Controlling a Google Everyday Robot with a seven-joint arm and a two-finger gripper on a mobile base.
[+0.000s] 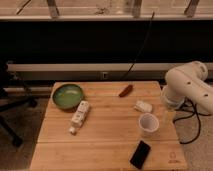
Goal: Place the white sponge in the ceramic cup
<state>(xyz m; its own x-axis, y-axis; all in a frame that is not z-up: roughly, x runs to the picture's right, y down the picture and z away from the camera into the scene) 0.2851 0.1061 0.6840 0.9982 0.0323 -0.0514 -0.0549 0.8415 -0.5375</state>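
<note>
White sponge lies on the surface, outside the cup

We see the white sponge (pixel 143 106) on the wooden surface (pixel 100 142), just behind the ceramic cup (pixel 148 123), which stands upright. The gripper (pixel 171 101) is at the right edge of the surface, right of the sponge; we cannot tell its state. A green bowl (pixel 67 95) and a lying white bottle (pixel 79 116) are at the left.

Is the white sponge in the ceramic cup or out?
Out. The white sponge lies on the table just behind the ceramic cup. The gripper jaws are not in view; only the arm shows, beside the table.
</note>
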